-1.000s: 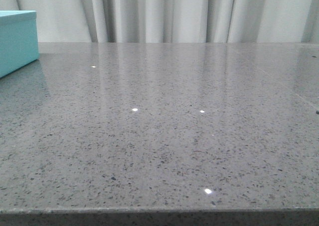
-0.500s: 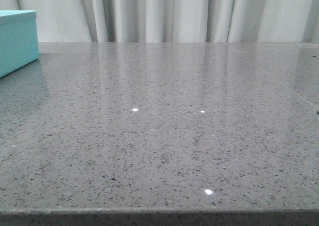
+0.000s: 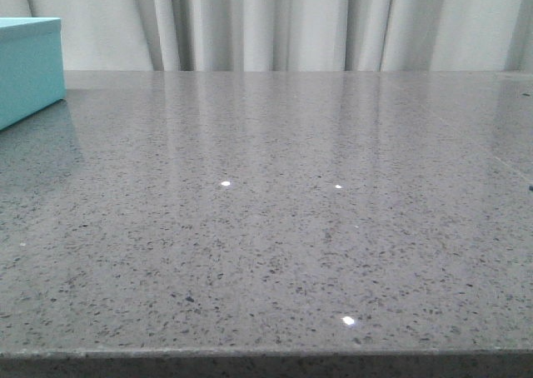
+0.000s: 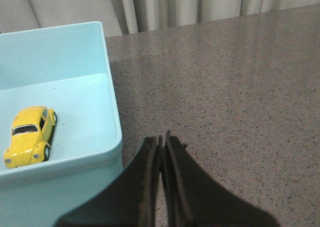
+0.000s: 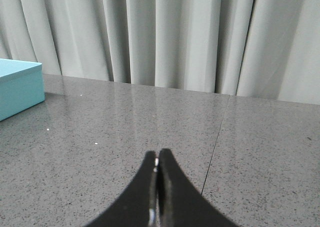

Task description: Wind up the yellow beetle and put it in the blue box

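While unlabelled, yellow beetle (image 4: 29, 135) inside blue box (image 4: 112, 112)

Between the earlier front views and now nothing visibly moved; only a tiny glint on the table (image 3: 275, 228) vanished

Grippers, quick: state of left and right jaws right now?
Left gripper: shut, empty; yellow beetle sits in the blue box.
Right gripper: shut, empty.
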Controlling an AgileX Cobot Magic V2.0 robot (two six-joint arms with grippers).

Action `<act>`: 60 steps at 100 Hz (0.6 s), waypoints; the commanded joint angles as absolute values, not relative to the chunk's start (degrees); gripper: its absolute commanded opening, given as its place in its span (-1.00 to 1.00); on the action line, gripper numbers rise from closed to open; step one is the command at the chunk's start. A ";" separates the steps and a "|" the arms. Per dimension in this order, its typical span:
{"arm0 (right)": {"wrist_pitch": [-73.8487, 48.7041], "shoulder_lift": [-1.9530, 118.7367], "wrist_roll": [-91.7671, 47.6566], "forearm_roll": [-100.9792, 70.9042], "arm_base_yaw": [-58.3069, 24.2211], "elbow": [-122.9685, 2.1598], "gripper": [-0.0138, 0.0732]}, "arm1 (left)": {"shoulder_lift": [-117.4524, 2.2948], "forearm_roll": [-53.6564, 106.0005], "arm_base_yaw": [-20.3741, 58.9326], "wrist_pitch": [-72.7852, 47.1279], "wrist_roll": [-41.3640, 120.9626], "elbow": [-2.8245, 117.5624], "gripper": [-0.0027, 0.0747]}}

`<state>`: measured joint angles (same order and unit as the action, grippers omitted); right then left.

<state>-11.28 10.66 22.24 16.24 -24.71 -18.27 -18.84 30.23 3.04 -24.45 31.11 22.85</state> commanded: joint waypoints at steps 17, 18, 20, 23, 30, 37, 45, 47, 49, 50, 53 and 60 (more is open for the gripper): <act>-6.68 11.18 21.83 17.26 -24.75 -19.81 -0.95 | -16.87 30.17 3.44 -18.23 31.24 23.48 -0.98; -6.68 11.18 21.83 17.26 -24.75 -19.81 -0.95 | -16.85 29.63 3.44 -17.61 31.14 23.47 -0.98; -6.68 11.18 21.83 17.26 -24.75 -19.81 -0.95 | -16.45 29.01 3.44 -16.64 30.97 23.10 -0.98; -6.68 11.18 21.83 17.26 -24.75 -19.81 -0.95 | -16.01 28.35 3.57 -15.39 30.45 22.56 -0.98; -6.68 11.18 21.83 17.26 -24.75 -19.81 -0.95 | -14.51 26.01 3.57 -12.78 27.00 20.74 -0.98; -6.68 11.18 21.83 17.26 -24.75 -19.81 -0.95 | -12.69 22.17 3.57 -11.30 21.85 18.75 -0.98; -6.68 11.18 21.83 17.26 -24.75 -19.81 -0.95 | -9.97 17.06 3.57 -9.15 16.26 15.86 -0.98; -6.68 11.18 21.83 17.26 -24.75 -19.81 -0.95 | -9.17 15.89 3.57 -8.63 14.95 15.08 -0.98; -6.68 11.18 21.83 17.26 -24.75 -19.81 -0.95 | -8.62 14.97 3.57 -8.17 13.80 14.24 -0.98; -6.68 11.18 21.83 17.26 -24.75 -19.81 -0.95 | -8.07 14.71 3.57 -7.89 13.47 13.94 -0.98; -6.68 11.18 21.83 17.26 -24.75 -19.81 -0.95 | -6.98 13.51 3.57 -7.43 12.13 12.72 -0.98; -6.68 11.18 21.83 17.26 -24.75 -19.81 -0.95 | -4.27 12.23 3.57 -5.87 11.07 9.50 -0.98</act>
<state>-11.16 10.66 22.24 16.37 -24.71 -18.27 -6.58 14.62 3.04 -12.56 14.57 11.32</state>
